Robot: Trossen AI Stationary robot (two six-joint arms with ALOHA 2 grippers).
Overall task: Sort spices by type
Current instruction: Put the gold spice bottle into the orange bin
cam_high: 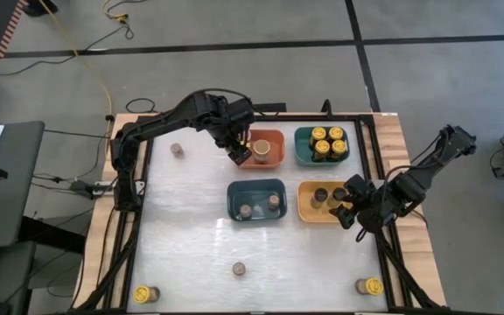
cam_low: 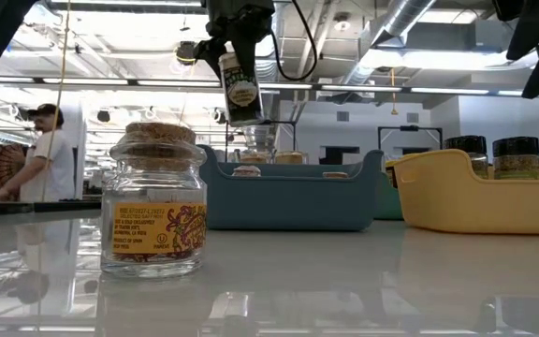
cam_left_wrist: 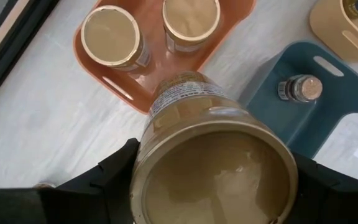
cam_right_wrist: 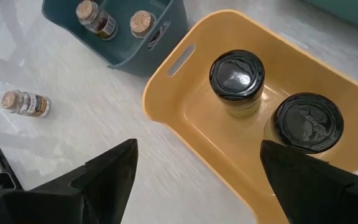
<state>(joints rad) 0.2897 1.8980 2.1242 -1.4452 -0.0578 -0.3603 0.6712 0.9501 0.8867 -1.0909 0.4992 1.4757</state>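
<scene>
My left gripper (cam_high: 239,152) is shut on a tan-lidded spice jar (cam_low: 241,86) that hangs in the air beside the orange bin (cam_high: 276,162). Two tan-lidded jars (cam_left_wrist: 112,37) stand in that bin. The teal bin (cam_high: 298,147) holds several yellow-lidded jars. The blue bin (cam_high: 231,203) holds two cork-topped jars, and the yellow bin (cam_right_wrist: 166,106) holds two dark-lidded jars (cam_right_wrist: 237,74). My right gripper (cam_high: 350,208) hovers open over the yellow bin's edge. Loose jars stand on the table: cork-topped ones (cam_high: 177,150) (cam_high: 239,269) and yellow-lidded ones (cam_high: 144,295) (cam_high: 370,286). My left gripper pinches the jar at its lid end (cam_left_wrist: 166,155) between its two fingers (cam_left_wrist: 107,177), one on each side. The fingers come from above, pointing steeply down. The jar hangs below them, nearly upright and clear of the table, its base over the orange bin's rim.
The four bins sit close together in the middle and far right of the table. A black frame (cam_high: 138,219) runs along the table's edges. A person (cam_low: 50,150) stands in the room beyond. Free table shows on the near half and left side.
</scene>
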